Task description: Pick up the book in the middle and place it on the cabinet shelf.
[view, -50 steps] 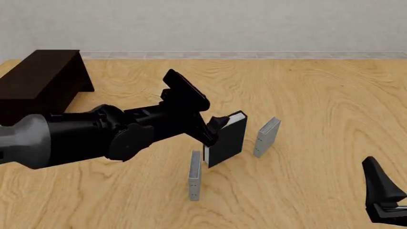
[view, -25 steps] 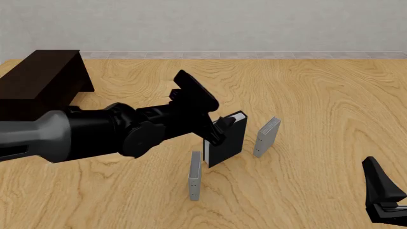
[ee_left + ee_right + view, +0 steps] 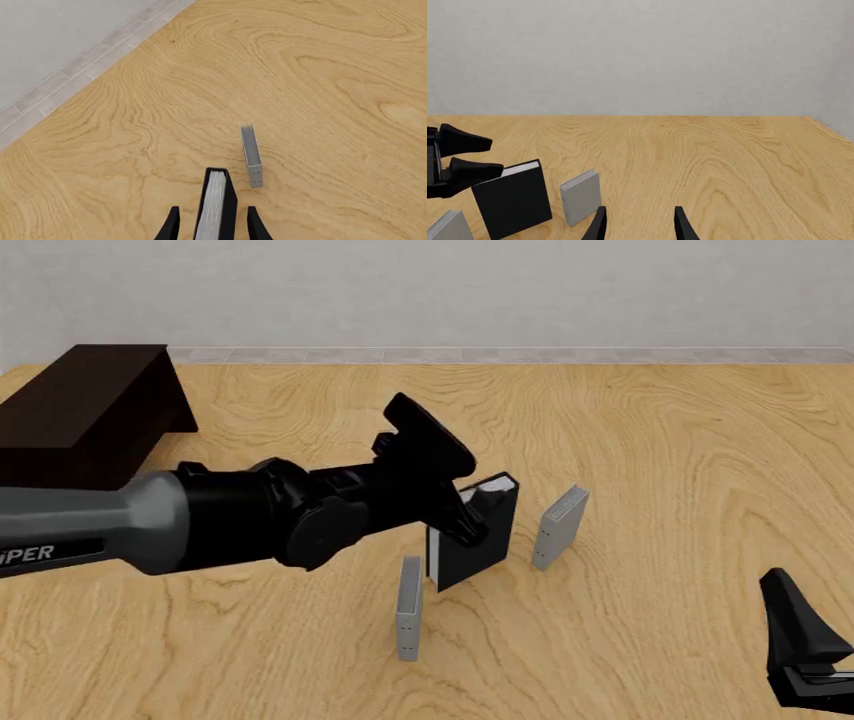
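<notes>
The left tool (image 3: 211, 226) is just above the top of the book (image 3: 471, 537), its fingers not yet down on each side of it. Its jaws are standing apart, and the pads are not pressing the covers. The book is standing upright on the desk (image 3: 641, 440), between two thin grey books: one (image 3: 561, 513) just beyond the tool's tips, the other (image 3: 408, 607) nearer the arm's base. The cabinet shelf (image 3: 80, 415) is sitting well behind the tool, off to its left. The right tool (image 3: 638, 225) is resting low over bare desk with its jaws apart, holding nothing.
</notes>
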Robot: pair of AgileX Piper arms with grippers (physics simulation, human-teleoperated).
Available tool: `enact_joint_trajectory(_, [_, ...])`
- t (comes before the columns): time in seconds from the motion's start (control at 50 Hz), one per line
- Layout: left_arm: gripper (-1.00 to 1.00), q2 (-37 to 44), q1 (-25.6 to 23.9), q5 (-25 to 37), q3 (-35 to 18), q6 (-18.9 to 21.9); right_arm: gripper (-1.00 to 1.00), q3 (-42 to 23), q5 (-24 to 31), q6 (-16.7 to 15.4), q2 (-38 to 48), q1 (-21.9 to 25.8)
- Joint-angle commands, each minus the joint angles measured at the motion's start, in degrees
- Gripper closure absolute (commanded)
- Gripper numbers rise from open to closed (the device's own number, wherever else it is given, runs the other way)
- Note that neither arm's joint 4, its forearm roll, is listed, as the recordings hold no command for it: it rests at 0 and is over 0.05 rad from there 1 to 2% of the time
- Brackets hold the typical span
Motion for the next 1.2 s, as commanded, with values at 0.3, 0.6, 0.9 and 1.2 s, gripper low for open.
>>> enact_joint_trajectory(0.3, [-1.00,3.21,-0.02,-0.82,-0.69,-2.24,-1.00,0.00,0.01,0.01,0.00,0.00])
enact_joint_trajectory(0.6, [-1.00,4.87,1.12,-1.11,-1.22,-2.57,-1.00,0.00,-0.01,0.01,-0.01,0.00])
enact_joint_trajectory(0.9, [-1.00,6.71,0.91,-2.01,-1.04,-3.07,-1.00,0.00,0.00,0.01,0.00,0.01])
enact_joint_trajectory(1.2, [-1.00,8.52,0.17,-1.84,-0.95,-4.18,-1.00,0.00,-0.01,-0.01,-0.01,-0.02])
